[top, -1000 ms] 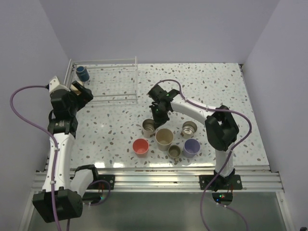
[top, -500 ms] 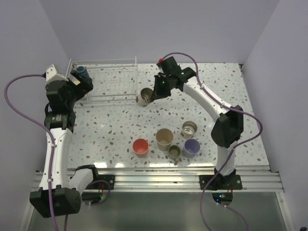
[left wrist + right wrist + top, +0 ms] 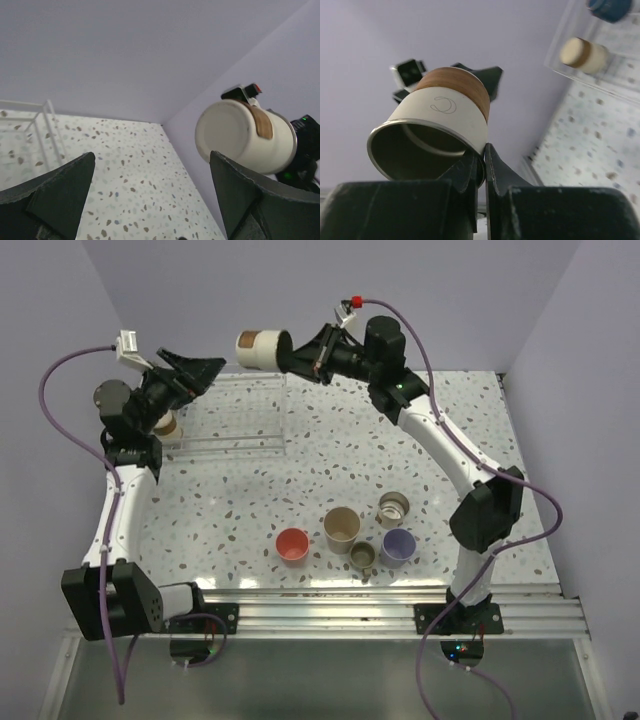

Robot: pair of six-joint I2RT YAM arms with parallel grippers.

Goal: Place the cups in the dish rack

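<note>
My right gripper (image 3: 296, 358) is raised high over the dish rack (image 3: 232, 410), shut on the rim of a cream cup with a brown band (image 3: 261, 348), one finger inside and one outside. That cup (image 3: 441, 122) lies on its side with its dark mouth toward the right wrist camera. My left gripper (image 3: 214, 369) is also raised, open and empty, pointing at the cup's base (image 3: 231, 131) from a short way off. In the rack (image 3: 607, 70) lie a beige cup (image 3: 582, 52) and a dark blue cup (image 3: 609, 7). On the table stand the red (image 3: 292, 543), beige (image 3: 341, 526), grey-metallic (image 3: 393, 507), lavender (image 3: 398, 545) and olive (image 3: 363, 555) cups.
The rack stands at the table's far left corner, close to the lavender walls (image 3: 300, 290). The left arm (image 3: 120, 500) covers part of the rack's left end from above. The cups on the table cluster near the front edge, left of the right arm's base (image 3: 470, 570).
My right arm picked the cream cup out of the cluster, carried it past the rack's end, then swung it high over the rack. My left arm rose and turned its open gripper toward it.
</note>
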